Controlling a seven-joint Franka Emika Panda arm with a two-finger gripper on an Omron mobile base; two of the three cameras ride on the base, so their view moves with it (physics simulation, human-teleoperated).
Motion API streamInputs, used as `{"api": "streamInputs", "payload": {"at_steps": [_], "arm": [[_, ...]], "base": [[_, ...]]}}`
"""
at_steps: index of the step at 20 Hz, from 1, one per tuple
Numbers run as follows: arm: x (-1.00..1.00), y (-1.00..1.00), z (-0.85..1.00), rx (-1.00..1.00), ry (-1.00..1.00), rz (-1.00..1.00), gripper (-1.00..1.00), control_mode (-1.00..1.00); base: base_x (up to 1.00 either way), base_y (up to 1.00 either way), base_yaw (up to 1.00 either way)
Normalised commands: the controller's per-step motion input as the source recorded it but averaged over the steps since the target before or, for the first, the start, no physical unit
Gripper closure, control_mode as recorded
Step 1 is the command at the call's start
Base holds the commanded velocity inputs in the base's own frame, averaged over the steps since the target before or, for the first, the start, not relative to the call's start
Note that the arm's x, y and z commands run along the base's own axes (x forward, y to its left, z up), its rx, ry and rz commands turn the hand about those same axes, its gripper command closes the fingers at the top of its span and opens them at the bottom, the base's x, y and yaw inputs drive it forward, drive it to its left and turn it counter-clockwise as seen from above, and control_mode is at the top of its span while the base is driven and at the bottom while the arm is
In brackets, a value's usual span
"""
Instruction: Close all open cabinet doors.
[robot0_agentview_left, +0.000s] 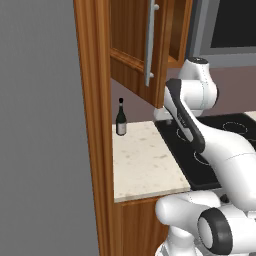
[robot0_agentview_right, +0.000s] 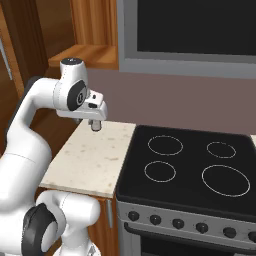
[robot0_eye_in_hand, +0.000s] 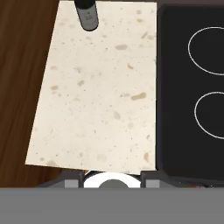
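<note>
One cabinet door (robot0_agentview_left: 132, 50), reddish-brown with a recessed panel and a long silver bar handle (robot0_agentview_left: 149, 45), stands swung open over the counter in the left base view. Behind it lies the open cabinet with its wooden shelf (robot0_agentview_right: 85, 54). My gripper (robot0_agentview_right: 95, 124) hangs below the shelf, pointing down over the back of the speckled counter (robot0_agentview_right: 90, 155). It is apart from the door and holds nothing. In the hand view its tips sit wide apart at the bottom edge, so it is open.
A dark wine bottle (robot0_agentview_left: 120, 118) stands at the counter's back left, also visible as the bottle (robot0_eye_in_hand: 87, 15). A black cooktop (robot0_agentview_right: 190, 170) adjoins the counter on the right, beneath a dark microwave (robot0_agentview_right: 195, 30). A tall wooden side panel (robot0_agentview_left: 95, 125) bounds the counter's left.
</note>
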Motion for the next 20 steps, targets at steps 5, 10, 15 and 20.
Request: {"api": "streamInputs", "payload": {"at_steps": [5,10,15,20], "arm": [[-0.11,0.0,0.0,0.0,-0.03,0.0,-1.0,-1.0],[-0.19,0.0,0.01,0.01,-0.1,0.0,-1.0,-1.0],[-0.21,0.0,0.12,0.15,-0.08,0.0,-1.0,-1.0],[-0.14,0.0,0.18,0.19,0.0,0.0,-1.0,-1.0]], "base": [[0.0,0.0,0.0],[0.0,0.0,0.0],[0.0,0.0,0.0],[0.0,0.0,0.0]]}}
